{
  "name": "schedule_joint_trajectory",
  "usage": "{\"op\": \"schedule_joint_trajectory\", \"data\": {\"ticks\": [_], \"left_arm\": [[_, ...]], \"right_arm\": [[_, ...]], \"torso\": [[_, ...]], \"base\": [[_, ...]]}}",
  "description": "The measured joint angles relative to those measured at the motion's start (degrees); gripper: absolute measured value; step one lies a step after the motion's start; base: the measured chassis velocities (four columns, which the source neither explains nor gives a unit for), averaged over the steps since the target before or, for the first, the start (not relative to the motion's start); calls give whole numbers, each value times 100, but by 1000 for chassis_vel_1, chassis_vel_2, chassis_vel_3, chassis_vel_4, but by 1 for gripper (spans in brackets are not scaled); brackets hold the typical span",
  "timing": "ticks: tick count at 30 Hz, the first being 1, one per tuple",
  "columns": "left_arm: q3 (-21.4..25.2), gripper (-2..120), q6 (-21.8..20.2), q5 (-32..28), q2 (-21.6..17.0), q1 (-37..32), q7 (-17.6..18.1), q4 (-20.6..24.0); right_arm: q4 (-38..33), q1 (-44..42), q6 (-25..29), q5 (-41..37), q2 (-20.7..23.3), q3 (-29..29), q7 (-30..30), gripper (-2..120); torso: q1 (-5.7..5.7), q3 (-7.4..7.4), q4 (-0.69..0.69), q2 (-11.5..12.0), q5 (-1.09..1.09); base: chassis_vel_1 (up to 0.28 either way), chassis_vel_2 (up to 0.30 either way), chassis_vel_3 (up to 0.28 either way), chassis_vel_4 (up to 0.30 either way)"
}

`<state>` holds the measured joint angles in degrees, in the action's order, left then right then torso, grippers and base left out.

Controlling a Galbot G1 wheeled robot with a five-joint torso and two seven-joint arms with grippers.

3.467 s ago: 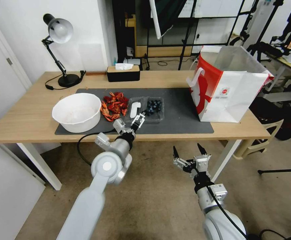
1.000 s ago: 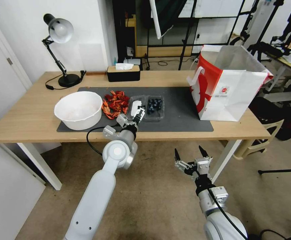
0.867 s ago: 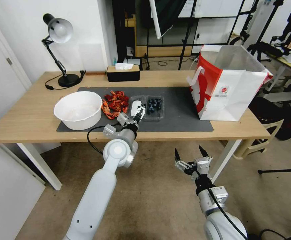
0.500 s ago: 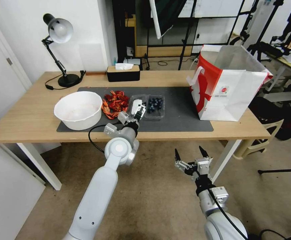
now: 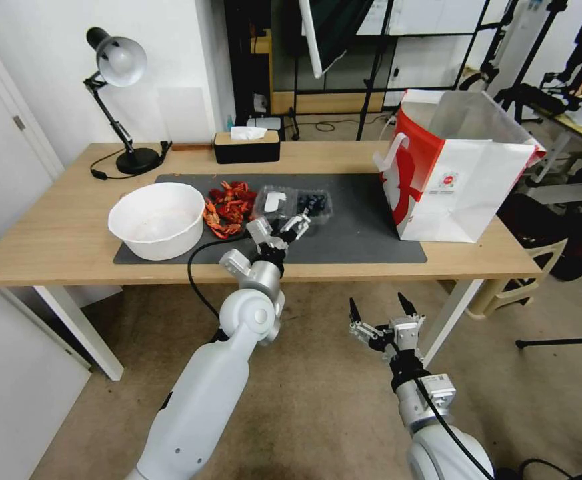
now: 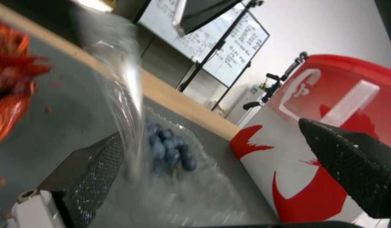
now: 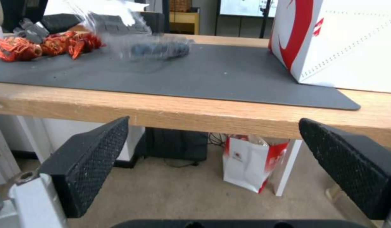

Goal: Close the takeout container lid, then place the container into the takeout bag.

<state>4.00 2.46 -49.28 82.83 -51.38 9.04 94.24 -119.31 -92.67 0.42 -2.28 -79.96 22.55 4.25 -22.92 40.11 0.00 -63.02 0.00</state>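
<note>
Takeout container lid half-raised; left gripper beside it, fingers spread; right gripper below table, fingers spread.

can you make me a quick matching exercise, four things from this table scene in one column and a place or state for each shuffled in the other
Things:
1. takeout bag
2. white bowl
3. lid
4. right pincer

Places or states:
A. open, below the table's front edge
B. raised part-way over the blueberries
C. upright at the right end of the mat
D. at the left end of the mat, beside the red crayfish

Pairs: 1-C, 2-D, 3-B, 4-A
</note>
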Motion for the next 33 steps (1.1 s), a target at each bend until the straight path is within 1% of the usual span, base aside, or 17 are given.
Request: {"op": "schedule_joint_trajectory", "data": {"ticks": [1,2,5,6,7,8,14,23,25,26,30,31,33], "left_arm": [[-12,100,37,128,-3,0,-59,-33],[-12,100,37,128,-3,0,-59,-33],[-61,100,176,580,-21,4,-284,-159],[-61,100,176,580,-21,4,-284,-159],[-87,100,294,858,-24,38,-425,-254],[-100,100,348,950,-21,59,-498,-292],[-133,100,497,1003,29,146,-629,-364],[-225,100,547,792,59,385,-755,-452],[-344,100,456,528,28,462,-803,-459],[-344,100,456,528,28,462,-803,-459],[-528,100,127,-193,28,666,-889,-467],[-528,100,127,-193,28,666,-889,-467],[-572,100,-27,-515,49,754,-889,-487]], "right_arm": [[-1,-3,2,0,2,3,0,100],[-1,-3,2,0,2,3,0,100],[-1,-16,24,6,9,22,0,100],[-1,-16,24,6,9,22,0,100],[-1,-19,37,10,9,26,0,100],[-1,-21,47,18,9,29,1,100],[7,-37,81,46,-2,39,2,100],[23,-30,101,74,-18,49,9,100],[23,-27,101,82,-22,49,10,100],[23,-27,101,82,-22,49,10,100],[22,-38,94,99,-32,55,15,100],[22,-38,94,99,-32,55,15,100],[23,-47,91,101,-32,58,18,100]], "torso": [[0,0,0,0,0],[0,0,0,0,0],[0,0,0,0,0],[0,0,0,0,0],[1,0,0,-1,0],[0,0,0,-1,0],[0,0,0,-1,0],[0,0,0,-1,0],[0,0,0,-1,0],[0,0,0,-1,0],[0,0,0,-1,0],[0,0,0,-1,0],[0,0,-1,-1,0]], "base": [[0,0,0,0],[0,0,0,0],[0,0,0,0],[0,0,0,0],[0,0,0,0],[0,0,0,0],[0,0,0,0],[0,0,0,0],[0,0,0,0],[0,0,0,0],[0,0,0,0],[0,0,0,0],[0,0,0,0]]}}
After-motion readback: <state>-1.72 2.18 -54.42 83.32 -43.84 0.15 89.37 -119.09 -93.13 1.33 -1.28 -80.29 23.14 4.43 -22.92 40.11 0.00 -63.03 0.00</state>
